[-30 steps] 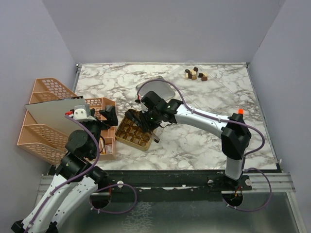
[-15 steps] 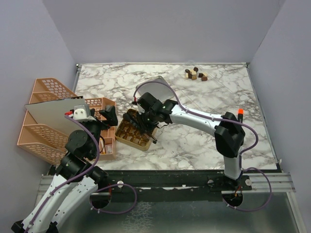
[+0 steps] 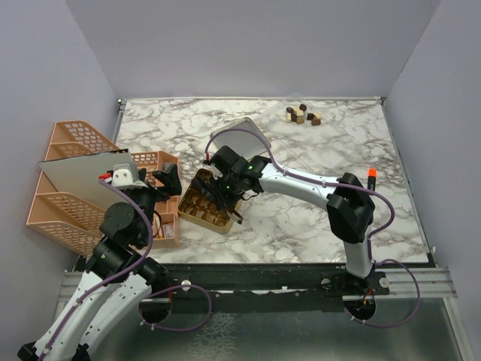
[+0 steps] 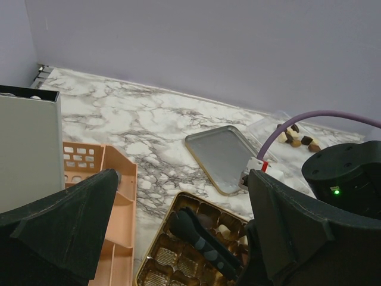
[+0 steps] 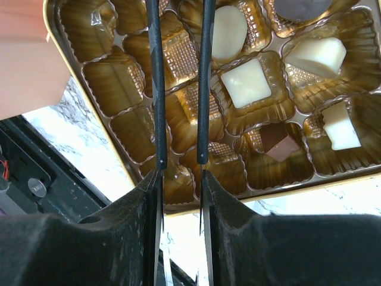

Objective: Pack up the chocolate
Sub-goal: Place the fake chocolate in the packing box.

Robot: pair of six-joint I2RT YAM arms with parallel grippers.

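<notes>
Right wrist view looks along the right claw (image 5: pixel 180 71), whose two thin fingers stand a little apart, with only tray cells showing through the gap. It hangs low over the golden-brown tray (image 5: pixel 66 83), above bare cells on one side of the grid. Some chocolate (image 5: pixel 247 82) sits in compartments beside the fingers: four cream-white pieces, a light brown one and a dark one cut off by the frame's edge (each in its own cell).

Seen from the top external camera, the tray lies on the marble bench (image 3: pixel 301 226) toward its left side, close beside a peach-coloured organiser (image 3: pixel 71 143). The rest of the chocolate lies in a small loose heap (image 3: pixel 303 115) near the bench's far right corner, well apart from the tray. A lid (image 3: pixel 244 135) lies flat on the bench just beyond the tray.

The left claw (image 4: pixel 183 179) is spread wide with nothing in it, raised over the organiser and facing the tray.
</notes>
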